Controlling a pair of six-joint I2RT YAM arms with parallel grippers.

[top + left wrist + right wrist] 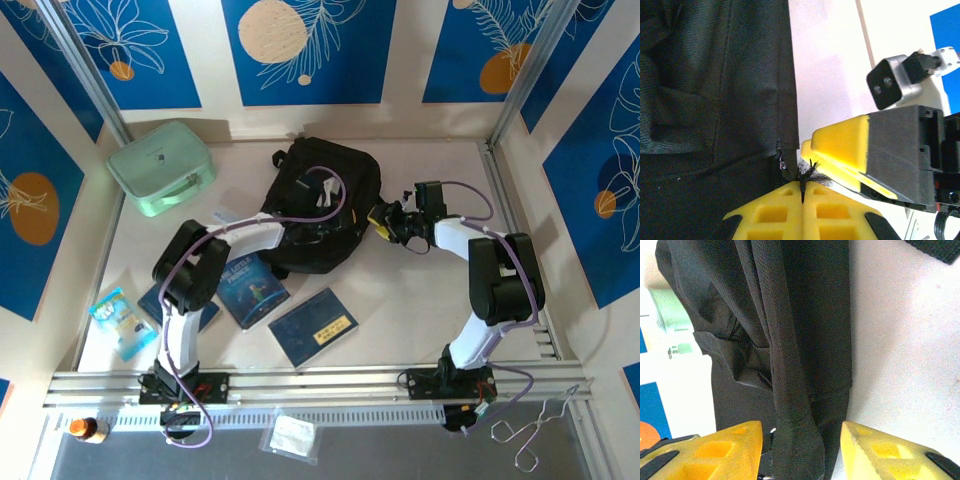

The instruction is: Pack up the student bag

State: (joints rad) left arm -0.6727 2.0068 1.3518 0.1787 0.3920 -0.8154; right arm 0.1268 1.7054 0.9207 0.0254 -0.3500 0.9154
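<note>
White tabletop (420, 300), and your large black soft fabric backpack (355, 175) lies at its middle. Your left hand (802, 187) pinches tight on a frayed black edge of it; right hand (801, 432) gapes astride its strap (790, 390).

One black student bag (318, 200). One mint-green case (160, 168). Three dark-blue books, I think: the middle book (250, 285), the right book (313, 327), and a left book (158, 300) half hidden under an arm, so I could be off. One light-blue packet (122, 322). Two arms: left arm (190, 275), right arm (500, 280). By the front rail, one small bottle (85, 430), one clear sachet (293, 437), one white cord.
</note>
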